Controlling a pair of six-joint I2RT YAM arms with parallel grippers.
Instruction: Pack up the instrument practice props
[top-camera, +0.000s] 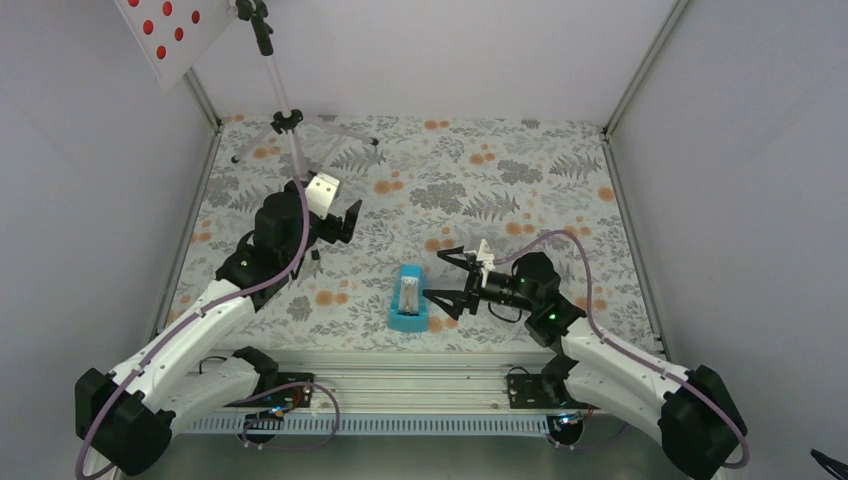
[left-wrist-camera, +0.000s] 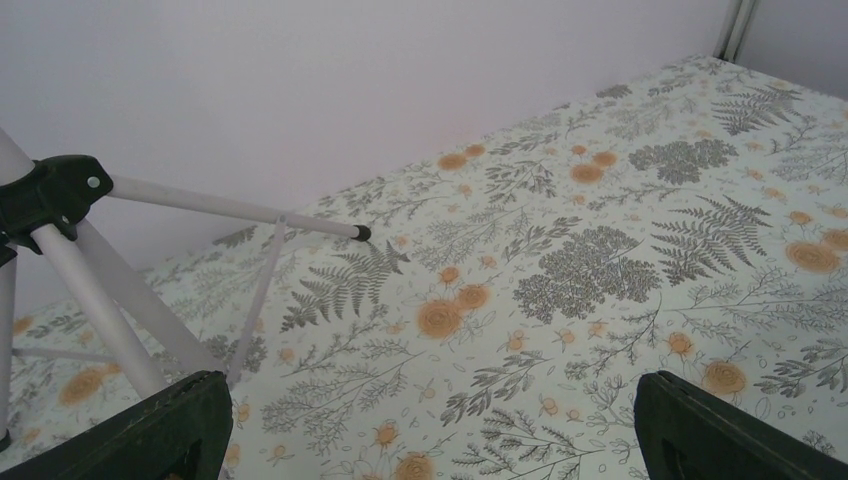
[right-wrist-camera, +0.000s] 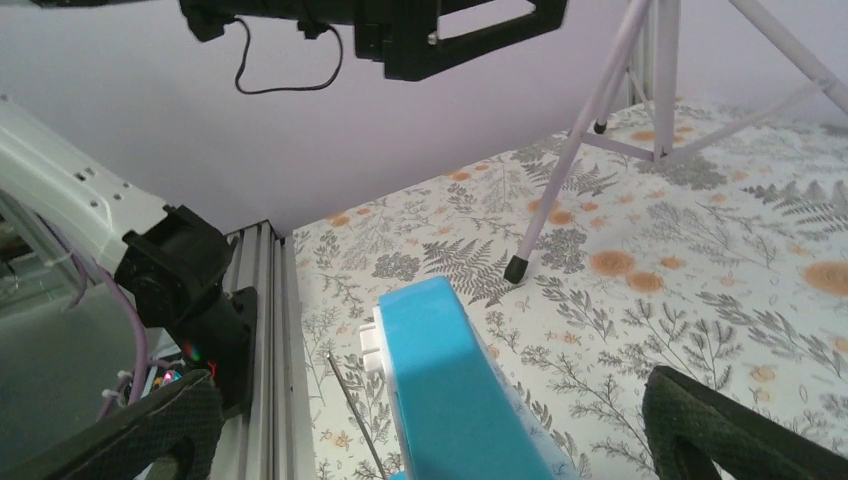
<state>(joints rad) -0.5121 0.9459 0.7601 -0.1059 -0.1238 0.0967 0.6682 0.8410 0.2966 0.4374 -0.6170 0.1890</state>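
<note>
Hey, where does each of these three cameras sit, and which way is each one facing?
Top external: above and behind the bases, looking down on the floral table; left arm, right arm, left gripper and right gripper show.
Left wrist: low over the table, facing the far wall and the music stand legs; own fingers at bottom corners.
Right wrist: faces leftward at the turquoise metronome; own fingers below, left arm overhead.
Shared: both wrist views catch the stand's legs.
</note>
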